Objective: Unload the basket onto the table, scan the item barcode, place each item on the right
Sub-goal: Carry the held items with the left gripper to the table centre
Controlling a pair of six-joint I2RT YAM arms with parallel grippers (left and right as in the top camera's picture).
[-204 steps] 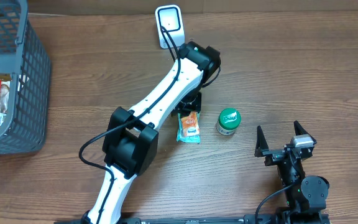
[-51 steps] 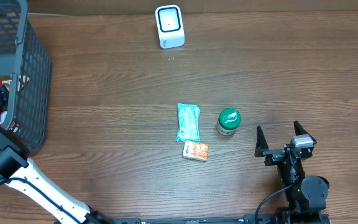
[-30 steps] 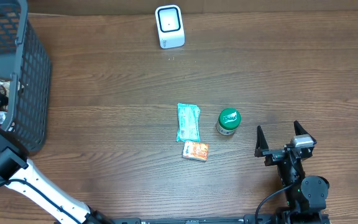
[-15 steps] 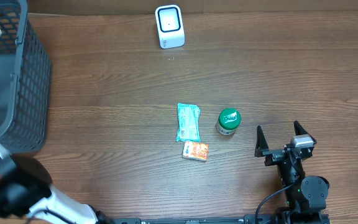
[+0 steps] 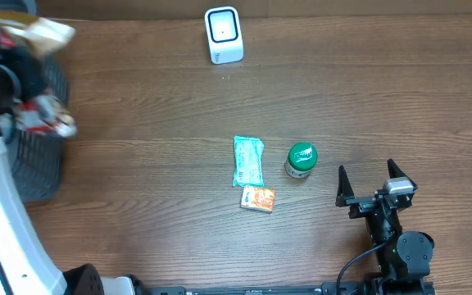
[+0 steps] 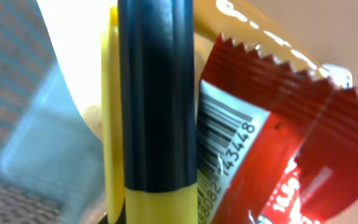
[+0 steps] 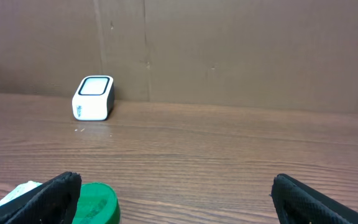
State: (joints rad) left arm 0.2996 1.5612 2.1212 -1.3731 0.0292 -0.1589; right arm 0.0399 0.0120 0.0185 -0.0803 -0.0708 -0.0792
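- At the far left of the table point(image 5: 138, 205), above the grey basket point(image 5: 38, 168), the left gripper point(image 5: 33, 116) is pressed nearly together, and it seems to pinch a red packet point(image 6: 278, 155). A tan wrapper point(image 5: 49, 33) shows beside it, and I cannot tell whether that is caught in the grip too.
- In the left wrist view a black and yellow bar point(image 6: 157, 106) stands upright just in front of the packet. It is a marker pen, not a finger.
- The scanner point(image 5: 224, 34) stands at the far edge of the table, to the robot's right of the held packet and well apart from it. Bare wood lies between them.
- The barcode point(image 6: 225, 149) faces the wrist camera. Its strip slants up to the right along the packet's long axis, and its left part is hidden behind the bar.
- The right gripper point(image 5: 375, 184) is spread wide and empty near the front right corner, also well apart from the scanner. The left arm has the packet, so the carry falls to it.
- My judgement is that the move is a sweep to the right, to set the packet down mid-table by the teal one.
- A teal packet point(image 5: 248, 161), an orange packet point(image 5: 257, 198) and a green-lidded jar point(image 5: 301, 160) lie mid-table.
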